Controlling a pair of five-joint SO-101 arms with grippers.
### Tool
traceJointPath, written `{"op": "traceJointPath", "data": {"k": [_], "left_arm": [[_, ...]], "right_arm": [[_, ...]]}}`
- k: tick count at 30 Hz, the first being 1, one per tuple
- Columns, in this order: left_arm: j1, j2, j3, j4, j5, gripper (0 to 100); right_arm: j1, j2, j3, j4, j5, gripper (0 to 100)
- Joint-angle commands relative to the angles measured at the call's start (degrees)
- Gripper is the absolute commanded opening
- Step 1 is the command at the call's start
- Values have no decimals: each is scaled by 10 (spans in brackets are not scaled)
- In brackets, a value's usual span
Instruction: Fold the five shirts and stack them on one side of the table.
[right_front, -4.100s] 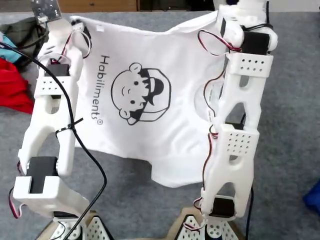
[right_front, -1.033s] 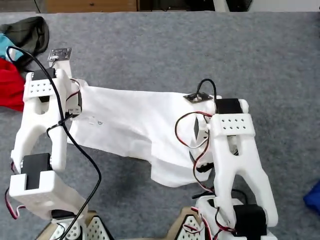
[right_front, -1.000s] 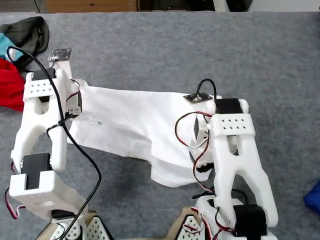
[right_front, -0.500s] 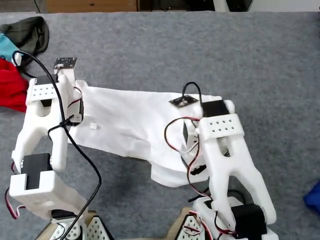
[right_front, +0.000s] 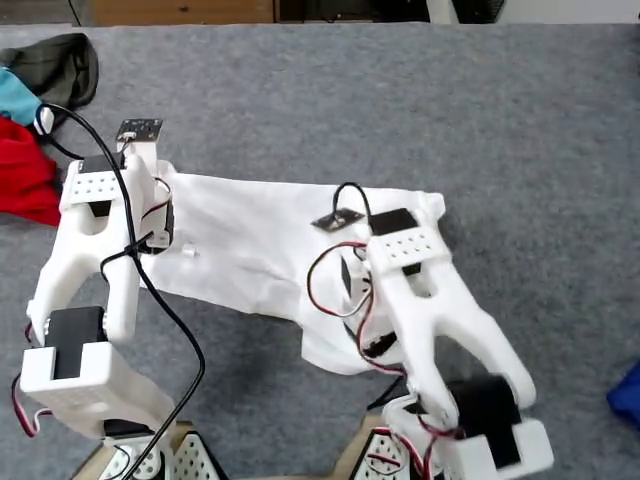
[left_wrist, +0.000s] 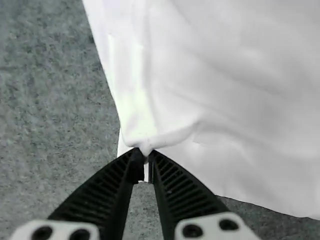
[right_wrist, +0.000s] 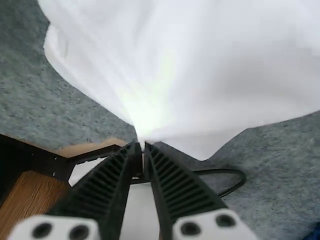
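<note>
A white shirt (right_front: 260, 240) lies folded over on the grey table, print side hidden. My left gripper (left_wrist: 143, 159) is shut on a pinch of the white shirt (left_wrist: 220, 85) at its edge; in the high view that arm (right_front: 105, 230) stands over the shirt's left end. My right gripper (right_wrist: 141, 147) is shut on a gathered fold of the white shirt (right_wrist: 200, 65), which hangs lifted from it; the right arm (right_front: 410, 270) stands over the shirt's right half. A heap of other shirts (right_front: 35, 120) in red, teal and dark green lies at the far left.
The grey carpet-like table top (right_front: 420, 110) spreads behind and to the right of the shirt. A blue item (right_front: 628, 395) shows at the right edge. The arm bases (right_front: 300, 455) stand at the near edge, with a loose black cable (right_front: 170, 320) by the left arm.
The spread shirt has been folded over toward the near side. In the last second the right arm has swung leftward, dragging its held fold; the left arm shifted slightly right.
</note>
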Motion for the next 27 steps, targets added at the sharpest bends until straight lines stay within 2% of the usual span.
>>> {"op": "traceJointPath", "data": {"k": [1, 20, 23, 27], "left_arm": [[3, -6, -4, -9, -5, 19], [1, -9, -5, 17, -5, 19], [-4, -10, -33, 17, 2, 19], [-9, -10, -132, 16, 56, 19]], "right_arm": [[-5, 33, -36, 25, 3, 7], [-6, 38, -59, 63, 6, 7], [0, 37, -60, 61, 6, 6], [43, 13, -127, 60, 6, 6]]}}
